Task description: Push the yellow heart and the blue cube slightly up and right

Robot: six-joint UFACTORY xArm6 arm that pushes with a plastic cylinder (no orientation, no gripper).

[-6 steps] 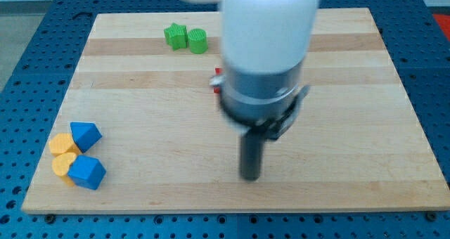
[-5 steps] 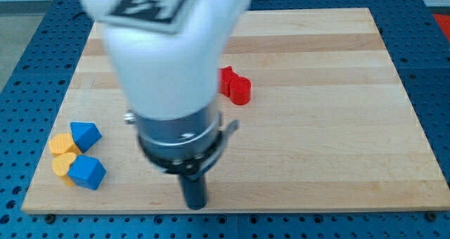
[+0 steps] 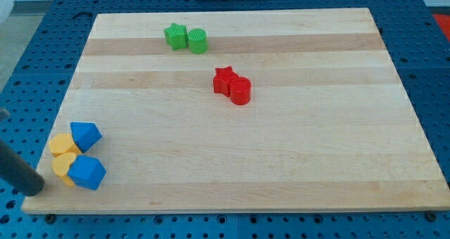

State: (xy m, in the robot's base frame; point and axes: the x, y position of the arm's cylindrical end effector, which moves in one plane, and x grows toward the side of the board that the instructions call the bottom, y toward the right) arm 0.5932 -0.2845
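Observation:
The yellow heart lies near the board's bottom-left corner, touching the blue cube on its right. A second yellow block and a second blue block sit just above them, all four clustered together. My rod enters from the view's left edge and my tip rests at the board's left edge, just below and left of the yellow heart, a small gap apart.
A red star and a red cylinder touch each other at mid-board. A green star and a green cylinder sit together near the top. The wooden board lies on a blue perforated table.
The arm has swept from the board's middle to the far left, out of most of the view. My tip now stands beside the yellow heart. No block has moved.

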